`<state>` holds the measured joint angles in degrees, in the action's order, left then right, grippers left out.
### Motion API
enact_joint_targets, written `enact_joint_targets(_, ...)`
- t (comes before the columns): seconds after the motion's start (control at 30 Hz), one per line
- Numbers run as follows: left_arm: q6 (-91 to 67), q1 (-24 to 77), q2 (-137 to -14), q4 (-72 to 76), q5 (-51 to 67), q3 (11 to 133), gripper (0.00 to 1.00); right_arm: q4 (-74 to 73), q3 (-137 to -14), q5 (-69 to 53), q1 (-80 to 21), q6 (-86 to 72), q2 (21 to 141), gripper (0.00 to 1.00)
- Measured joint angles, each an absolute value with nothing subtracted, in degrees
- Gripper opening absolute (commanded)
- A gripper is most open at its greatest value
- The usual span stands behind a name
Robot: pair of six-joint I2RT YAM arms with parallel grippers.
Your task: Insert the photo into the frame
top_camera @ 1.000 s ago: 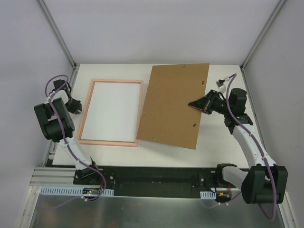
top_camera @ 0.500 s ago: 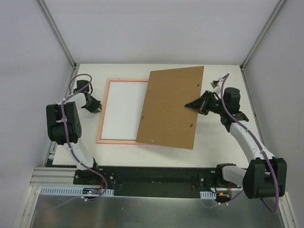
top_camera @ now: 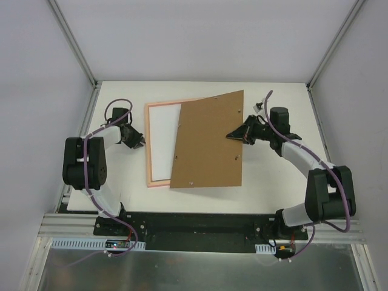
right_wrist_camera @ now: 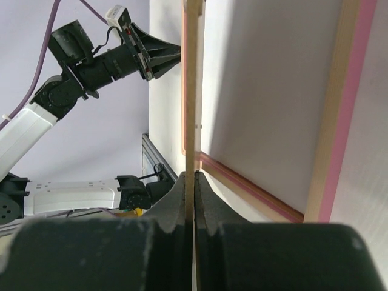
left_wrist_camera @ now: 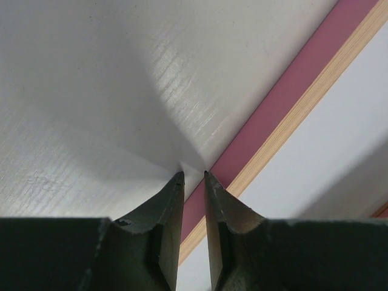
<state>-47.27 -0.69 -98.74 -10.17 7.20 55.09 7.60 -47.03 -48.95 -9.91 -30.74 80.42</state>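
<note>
Right gripper (right_wrist_camera: 194, 174) clamped on backing board (top_camera: 206, 145) edge, center-right. Left gripper (left_wrist_camera: 193, 176) tips slightly apart, nothing between, at frame (left_wrist_camera: 291, 85) outer edge.

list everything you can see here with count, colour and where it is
thin rectangular pink picture frame: 1, pink with a pale edge, flat on the table left of centre, its right part under the board
white-backed rectangular paper photo: 1, white side up, inside the frame
plain brown rectangular backing board: 1, brown, centre, askew, overlapping the frame's right side
white table: 1, white, under everything
left end effector: 1, black, tips narrowly apart at the frame's left edge, holding nothing
right end effector: 1, black, shut on the board's right edge
</note>
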Motion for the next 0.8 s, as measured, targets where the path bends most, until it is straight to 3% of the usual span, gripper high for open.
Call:
enact_joint_targets(0.53,-46.94,-0.73,-107.39,-11.00,9.08,65.80,0.21,13.87,-62.54,-50.52,-14.66,-33.01,99.79,0.00)
enact_joint_targets(0.8,-46.65,-0.73,-110.52,-11.00,10.72,69.76,0.20,14.35,-64.42,-50.09,-16.58,-33.39,105.80,0.00)
